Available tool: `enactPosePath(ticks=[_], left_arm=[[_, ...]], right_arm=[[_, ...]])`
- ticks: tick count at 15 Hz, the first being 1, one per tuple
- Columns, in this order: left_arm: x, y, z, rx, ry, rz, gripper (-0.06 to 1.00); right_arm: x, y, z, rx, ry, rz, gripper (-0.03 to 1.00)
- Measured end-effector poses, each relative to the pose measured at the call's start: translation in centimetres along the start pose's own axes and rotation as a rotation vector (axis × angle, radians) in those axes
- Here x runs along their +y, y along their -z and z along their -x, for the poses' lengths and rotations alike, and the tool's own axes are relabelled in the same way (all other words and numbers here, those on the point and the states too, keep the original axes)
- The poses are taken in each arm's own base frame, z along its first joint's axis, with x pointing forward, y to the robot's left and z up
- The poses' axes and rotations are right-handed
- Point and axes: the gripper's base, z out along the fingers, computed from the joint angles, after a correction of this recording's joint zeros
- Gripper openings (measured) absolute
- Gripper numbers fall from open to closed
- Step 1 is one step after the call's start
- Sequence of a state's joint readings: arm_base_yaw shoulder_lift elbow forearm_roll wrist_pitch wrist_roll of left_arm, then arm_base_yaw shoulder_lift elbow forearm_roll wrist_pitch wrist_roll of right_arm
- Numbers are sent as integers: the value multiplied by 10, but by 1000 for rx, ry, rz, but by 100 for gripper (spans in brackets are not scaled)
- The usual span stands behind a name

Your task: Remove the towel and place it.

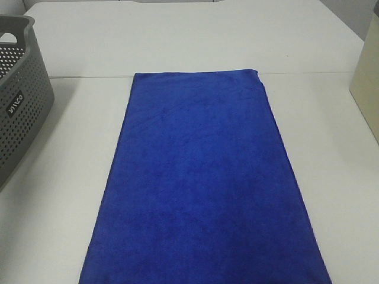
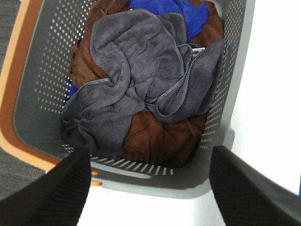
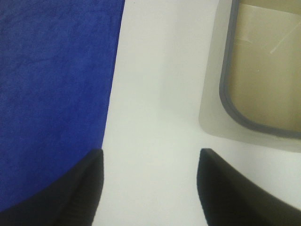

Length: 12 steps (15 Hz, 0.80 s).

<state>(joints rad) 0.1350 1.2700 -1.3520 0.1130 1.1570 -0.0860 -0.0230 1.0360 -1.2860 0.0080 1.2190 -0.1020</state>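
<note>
Towel, royal blue: spread flat on the white table, centre of the exterior high frame, running off its lower edge. Grey perforated basket: far left, apart from the towel, holding crumpled grey cloth, brown cloth and a blue piece. Left gripper: spread above the basket, empty. Right gripper: spread, empty, one finger over the towel's edge. Beige container: right edge.
</note>
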Motion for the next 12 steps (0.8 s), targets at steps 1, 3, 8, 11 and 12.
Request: enactPosePath(ticks=[1, 3, 8, 11, 12], left_arm=[[3, 12, -16, -35, -2, 6, 66], [7, 31, -48, -79, -6, 21, 66], [12, 48, -130, -175, 13, 10, 66], [18, 56, -176, -321, 17, 47, 66], [20, 58, -191, -363, 16, 62, 66]], right_arm=[[2, 10, -21, -24, -4, 0, 59], [6, 28, -60, -91, -6, -7, 59], [16, 35, -135, -189, -43, 7, 59], [17, 20, -173, -198, -47, -17, 59], [17, 14, -184, -201, -45, -30, 59]])
